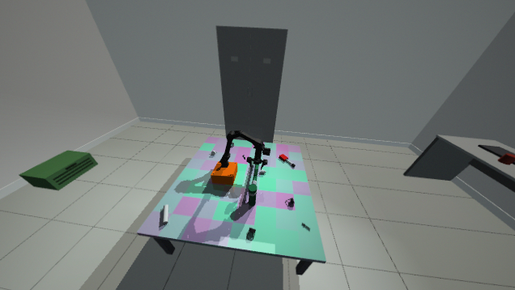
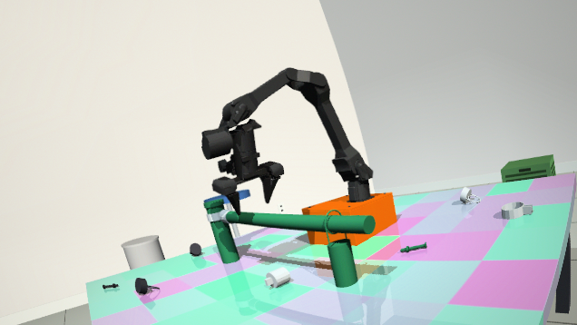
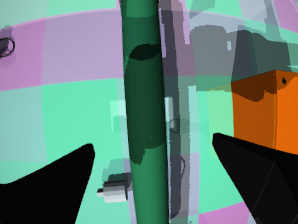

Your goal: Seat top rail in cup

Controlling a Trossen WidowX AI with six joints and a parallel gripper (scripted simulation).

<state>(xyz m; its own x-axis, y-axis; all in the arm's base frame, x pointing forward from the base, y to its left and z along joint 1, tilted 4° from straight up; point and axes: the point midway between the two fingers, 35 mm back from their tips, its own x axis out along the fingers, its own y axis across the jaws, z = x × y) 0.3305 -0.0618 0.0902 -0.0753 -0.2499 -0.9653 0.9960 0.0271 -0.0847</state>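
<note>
The green rail (image 2: 290, 221) (image 3: 145, 100) runs through the wire loop (image 2: 327, 231) on the small green post (image 2: 343, 265). Its other end meets the pale cup and band on the big green post (image 2: 226, 242). The band (image 2: 213, 216) sits high, close under the post cap (image 2: 213, 203). How deep the rail end is in the cup cannot be told. My gripper (image 2: 253, 207) (image 3: 154, 144) is open wide and empty, above the rail near the big post. Its fingers stand one on each side of the rail, with gaps showing on both sides in the wrist view.
The orange base block (image 2: 349, 220) (image 1: 224, 174) stands beside the rail. A white fitting (image 2: 278, 277) (image 3: 116, 192) lies by the rail. A blue-topped thing (image 2: 241, 196) stands behind the big post. A green bolt (image 2: 414, 248), a loose band (image 2: 513, 210) and black fittings lie farther off.
</note>
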